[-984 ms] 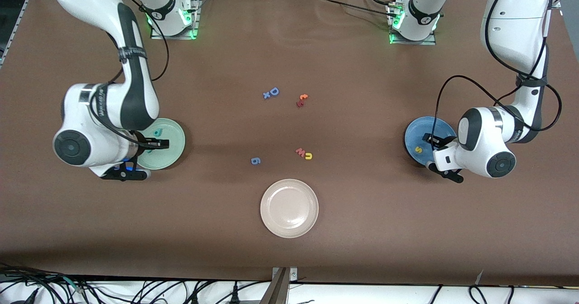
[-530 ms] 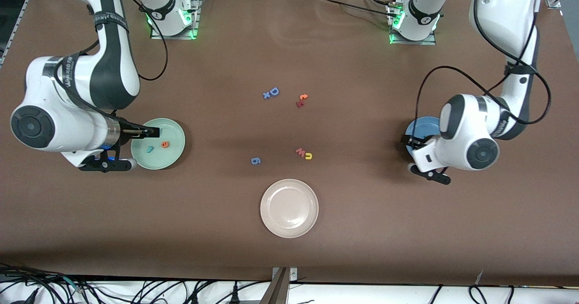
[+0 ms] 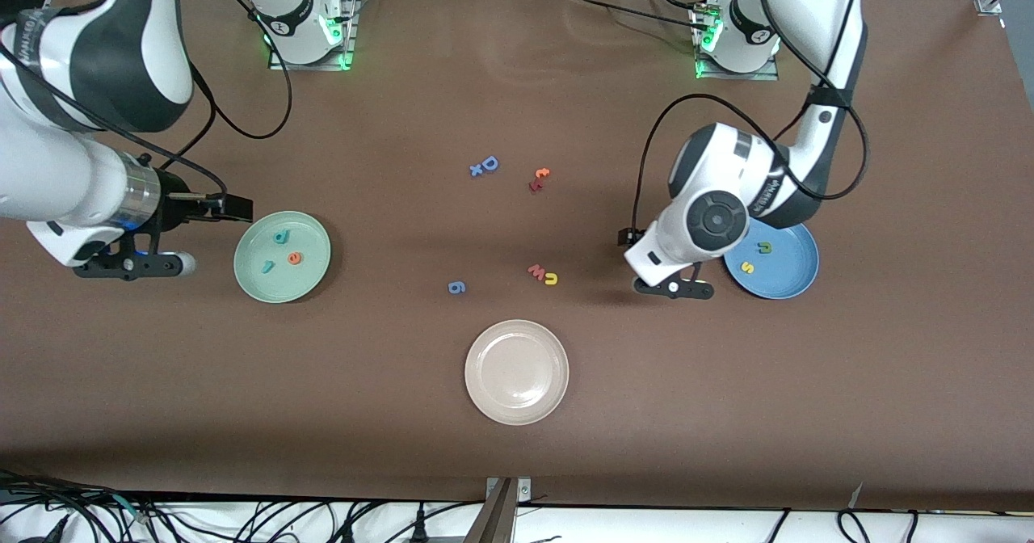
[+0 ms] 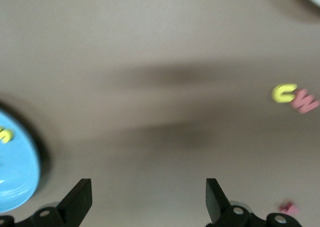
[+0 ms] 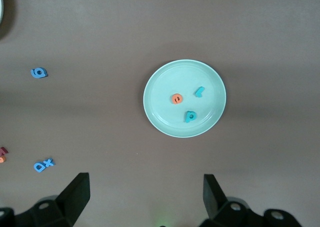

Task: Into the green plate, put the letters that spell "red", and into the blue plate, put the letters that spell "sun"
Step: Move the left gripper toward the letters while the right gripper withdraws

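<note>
The green plate (image 3: pixel 311 278) (image 5: pixel 212 77) holds a teal "d" (image 3: pixel 280 237) (image 5: pixel 190 117), a teal "r" (image 3: pixel 266 266) (image 5: pixel 199 92) and an orange "e" (image 3: pixel 295 258) (image 5: pixel 176 99). A yellow "s" (image 3: pixel 747 267) and an olive arch (image 3: pixel 763 246) lie in the blue plate (image 3: pixel 796 280) (image 4: pixel 17 177). One yellow arch (image 3: pixel 551 279) (image 4: pixel 284 93) rests on the table against a pink "w" (image 3: pixel 535 271). My right gripper (image 3: pixel 234 206) (image 5: pixel 145 197) hangs open and empty beside the green plate, toward the right arm's end. My left gripper (image 3: pixel 628 237) (image 4: pixel 147 199) is open and empty over bare table between the yellow arch and the blue plate.
A beige plate (image 3: pixel 517 329) sits nearer the front camera than the yellow arch. A blue "6" (image 3: pixel 456 287) (image 5: pixel 38 73) lies mid-table. Farther from the camera are a blue "D" (image 3: pixel 489 163), a blue "x" (image 3: pixel 477 170) and orange and red letters (image 3: pixel 538 179).
Both grippers have left their plates. The left one opened and swung toward the table's middle, with the olive arch now showing in the blue plate. The right one drew back off the green plate.
</note>
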Robot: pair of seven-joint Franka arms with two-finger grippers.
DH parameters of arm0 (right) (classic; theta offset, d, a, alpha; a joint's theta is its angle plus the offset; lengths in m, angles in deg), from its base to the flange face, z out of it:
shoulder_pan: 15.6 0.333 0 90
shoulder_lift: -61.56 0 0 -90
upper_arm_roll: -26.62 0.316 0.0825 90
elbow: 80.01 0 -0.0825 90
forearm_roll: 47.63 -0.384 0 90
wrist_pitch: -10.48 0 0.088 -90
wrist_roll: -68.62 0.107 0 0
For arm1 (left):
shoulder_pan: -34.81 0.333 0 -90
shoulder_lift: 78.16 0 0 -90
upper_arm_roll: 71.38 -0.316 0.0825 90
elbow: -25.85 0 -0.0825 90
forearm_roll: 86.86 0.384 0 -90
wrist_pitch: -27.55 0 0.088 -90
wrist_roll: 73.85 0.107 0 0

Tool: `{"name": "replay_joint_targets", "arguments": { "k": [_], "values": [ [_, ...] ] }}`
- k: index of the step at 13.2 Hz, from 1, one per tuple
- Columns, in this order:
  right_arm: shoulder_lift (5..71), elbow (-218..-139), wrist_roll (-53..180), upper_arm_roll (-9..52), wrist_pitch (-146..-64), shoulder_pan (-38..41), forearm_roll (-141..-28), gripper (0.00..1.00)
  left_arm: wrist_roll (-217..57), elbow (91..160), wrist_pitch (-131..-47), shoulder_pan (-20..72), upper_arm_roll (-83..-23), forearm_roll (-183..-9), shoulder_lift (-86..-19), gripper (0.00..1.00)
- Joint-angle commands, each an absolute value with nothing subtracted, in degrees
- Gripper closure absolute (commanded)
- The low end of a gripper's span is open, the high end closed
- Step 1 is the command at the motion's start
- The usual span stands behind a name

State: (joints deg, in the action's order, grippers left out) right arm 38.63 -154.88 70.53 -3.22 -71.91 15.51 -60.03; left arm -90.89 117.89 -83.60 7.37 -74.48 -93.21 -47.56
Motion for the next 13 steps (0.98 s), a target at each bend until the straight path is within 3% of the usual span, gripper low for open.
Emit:
{"name": "replay_joint_targets", "arguments": {
  "k": [1, 5, 8, 10, 13],
  "values": [
    [39.0, -154.9, 70.1, -3.3, -71.1, 15.7, -59.2, 0.0, -80.3, 117.4, -89.7, 6.6, -72.6, -92.6, -46.9, 0.0],
    [41.2, -154.9, 69.8, -3.4, -70.9, 15.6, -59.4, 0.0, -56.8, 117.4, -98.2, 6.1, -70.3, -91.1, -44.4, 0.0],
    [42.5, -154.6, 69.9, -3.2, -65.5, 15.6, -59.8, 0.0, -40.2, 117.4, -100.4, 5.0, -69.4, -91.1, -43.4, 0.0],
    [43.4, -155.2, 70.1, -2.8, -66.9, 15.1, -60.0, 0.0, -33.6, 117.3, -101.2, 3.6, -68.7, -91.2, -41.3, 0.01],
    [45.7, -156.4, 70.0, 2.6, -68.2, 9.8, -58.8, 0.0, -21.6, 117.3, -106.1, 2.9, -68.8, -91.2, -38.4, 0.01]
  ]
}}
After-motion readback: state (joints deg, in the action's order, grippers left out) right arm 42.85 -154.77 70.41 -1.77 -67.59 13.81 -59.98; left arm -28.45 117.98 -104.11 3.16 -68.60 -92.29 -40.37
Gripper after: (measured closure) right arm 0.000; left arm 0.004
